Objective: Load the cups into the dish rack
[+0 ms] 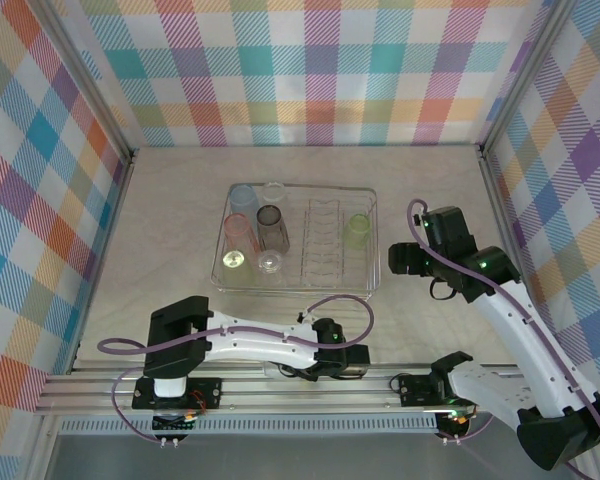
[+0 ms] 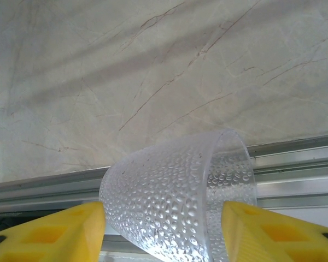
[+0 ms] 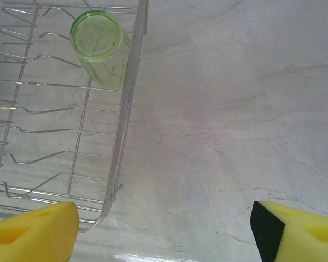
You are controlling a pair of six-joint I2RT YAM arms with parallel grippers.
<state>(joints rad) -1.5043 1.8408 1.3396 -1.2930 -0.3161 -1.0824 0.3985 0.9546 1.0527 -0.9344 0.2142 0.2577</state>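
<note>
The marble-patterned table (image 1: 180, 220) runs past the top edge of both wrist views. The dish rack (image 1: 376, 250) sits mid-frame in the top view. The right wrist view cuts off its left and upper parts.

Six cups crowd the rack's left end, among them a blue cup (image 1: 242, 198), a pink cup (image 1: 238, 231) and a smoky grey cup (image 1: 273, 228); the clear ones are hard to separate. A green cup (image 1: 357, 230) is alone at the right end.

The right gripper (image 3: 164, 234), fingers cropped at the bottom corners, hangs over bare table just right of the rack's near corner. The green cup is well apart at upper left. Its jaws are spread wide, holding nothing.

The left gripper (image 2: 163, 218) is low in the frame, above the metal rail (image 2: 295, 164). A clear dimpled cup (image 2: 175, 202) lies tilted between its half-parted fingers, mouth to the right. The finger at frame left touches the cup's wall and the other overlaps its mouth end. I cannot tell whether the cup is clamped.
</note>
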